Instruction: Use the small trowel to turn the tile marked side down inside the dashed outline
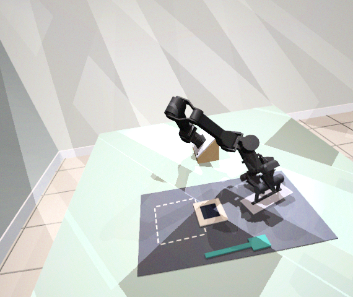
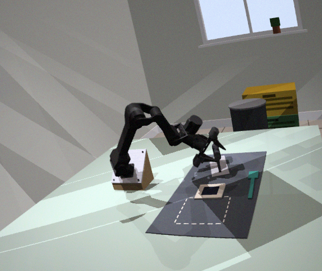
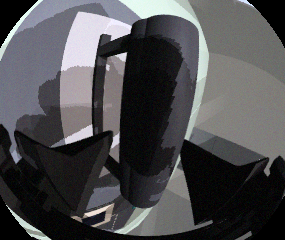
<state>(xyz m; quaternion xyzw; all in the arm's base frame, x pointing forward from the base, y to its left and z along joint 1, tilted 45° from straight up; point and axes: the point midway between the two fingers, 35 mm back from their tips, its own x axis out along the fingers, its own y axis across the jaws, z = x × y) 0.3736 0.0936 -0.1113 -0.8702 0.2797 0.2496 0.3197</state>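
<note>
Now, see the black parallel-jaw gripper (image 1: 262, 183) (image 2: 220, 153) (image 3: 148, 140) at the end of the black jointed arm (image 1: 212, 126) (image 2: 165, 128), fingers set wide on either side of the black cylindrical handle (image 1: 278, 179) (image 2: 216, 152) (image 3: 157, 100). Can't tell about any contact there; see no grip on the handle. Find that handle on the trowel, apparently joined by thin black posts and a bar to a flat, pale rectangular blade (image 1: 286, 190) (image 2: 225, 168) (image 3: 74, 75), on the slate-grey rectangular mat (image 1: 170, 260) (image 2: 231, 231) (image 3: 17, 70). Find the square cream tile (image 1: 210, 211) (image 2: 210, 191) (image 3: 94, 217) flat on the mat, dark marked side up, across one edge of the white dashed outline (image 1: 156, 223) (image 2: 199, 223), only partly inside. Notice also a flat teal paddle-shaped tool (image 1: 259, 242) (image 2: 251, 183) near the mat's long edge, apart from tile and gripper.
</note>
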